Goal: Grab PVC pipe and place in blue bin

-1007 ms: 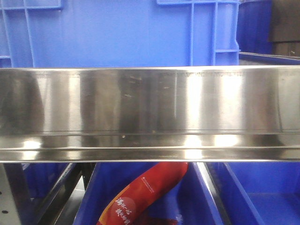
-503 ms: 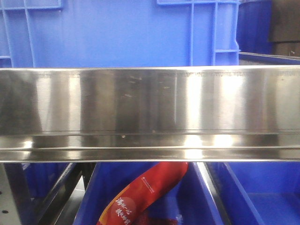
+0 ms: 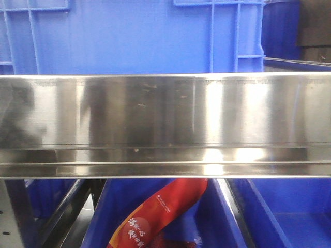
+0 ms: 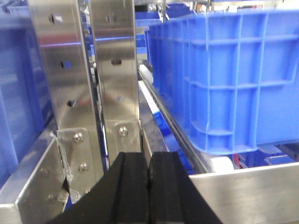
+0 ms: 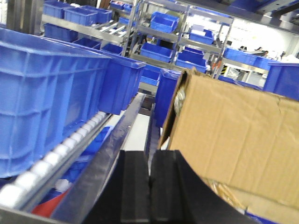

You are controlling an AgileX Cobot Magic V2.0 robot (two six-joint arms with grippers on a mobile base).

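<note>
PVC pipe shows in none of the three views; its place cannot be told.

Room: warehouse aisle, steel racking carrying rows of small blue bins [image 5: 161, 23] on the far shelves in the right wrist view, too many and too distant to count surely.

Front view: one broad brushed-steel rail [image 3: 165, 124] runs flat across the whole width, scuffed, with bright glare patches. Behind and above it, one large blue crate wall [image 3: 129, 36] with moulded ribs. Below the rail, two blue bins side by side; the nearer-left one [image 3: 214, 217] holds one red packet [image 3: 158, 214] with white lettering, lying tilted.

Left wrist view: one large ribbed blue crate [image 4: 224, 79] at right, sitting on a steel track. Two upright perforated steel posts [image 4: 70, 70] stand side by side at left, bolted to corner plates. Left gripper [image 4: 149, 191] at bottom centre: two black pads pressed flat together, nothing between them.

Right wrist view: one large blue crate [image 5: 46, 93] at left on a white roller conveyor [image 5: 60, 151]; one brown cardboard box [image 5: 233, 135] at right, tilted, flap edge raised. Right gripper [image 5: 149, 191]: black pads closed against each other, holding nothing
</note>
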